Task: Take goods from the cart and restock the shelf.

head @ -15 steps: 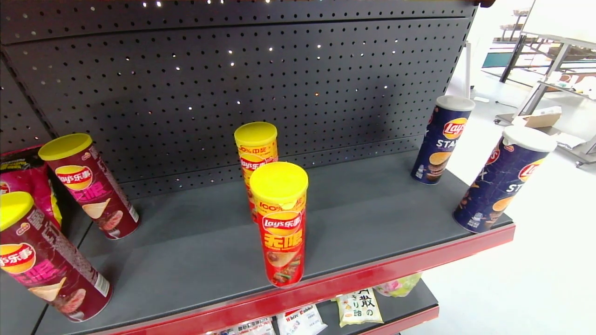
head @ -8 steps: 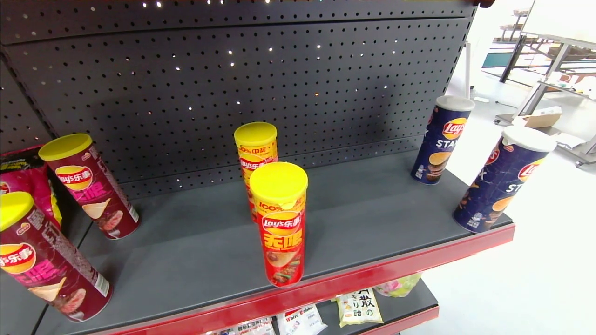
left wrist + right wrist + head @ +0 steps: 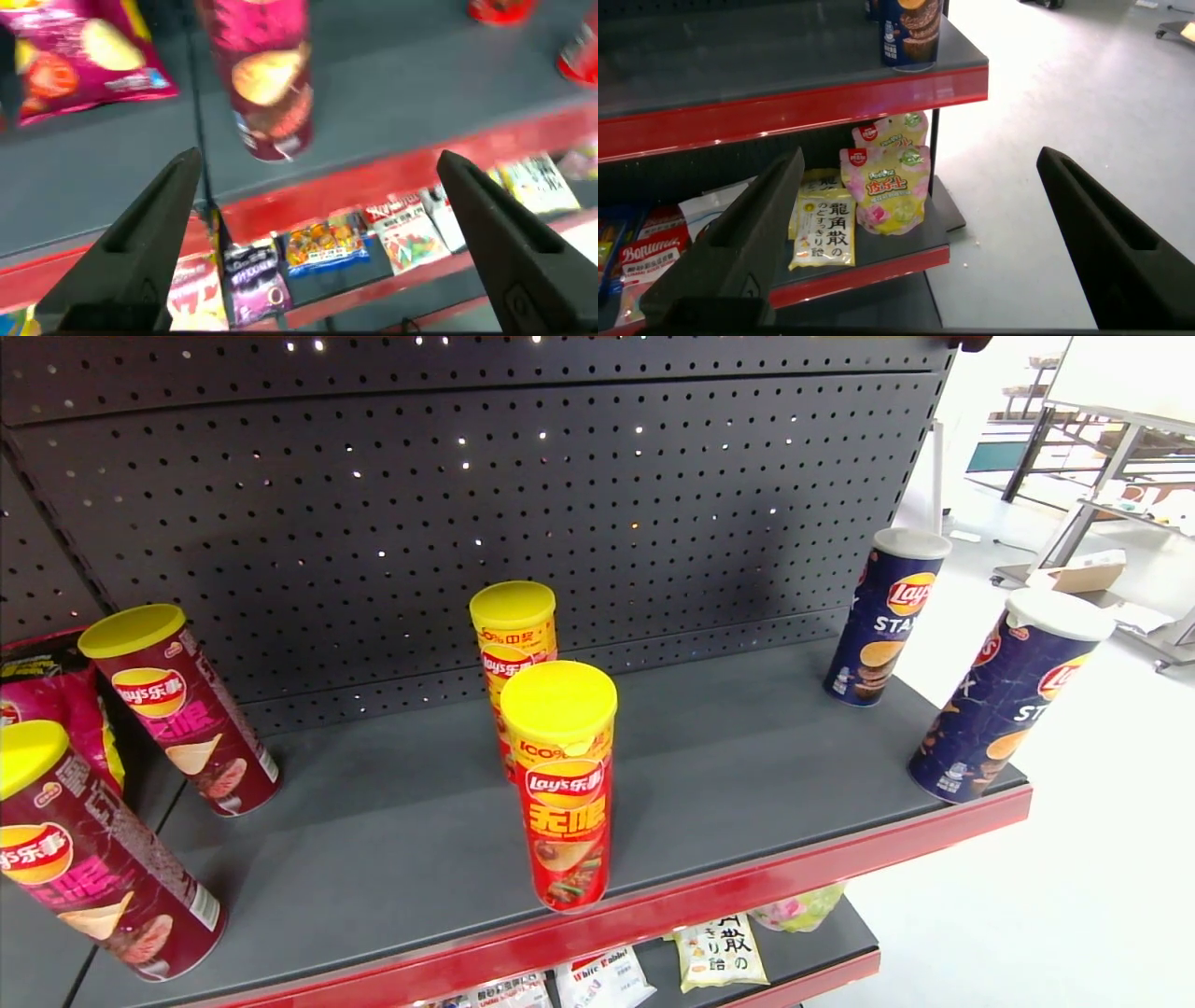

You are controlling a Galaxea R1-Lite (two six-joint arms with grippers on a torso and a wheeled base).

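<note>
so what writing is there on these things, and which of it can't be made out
front red can: logo and big yellow characters, legible
rear maroon can: logo and pink characters, legible
rear blue can: logo and white letters, partly turned away
white packet: dark characters, legible
small packets, left wrist view: too blurred to read

Holds six upright chip cans on the grey shelf [image 3: 392, 821] with its red front edge: two maroon cans [image 3: 182, 709] at left, two red cans [image 3: 560, 784] mid-shelf, one behind the other, two navy cans [image 3: 887, 616] at right. Pink bag [image 3: 47, 700] far left.
</note>
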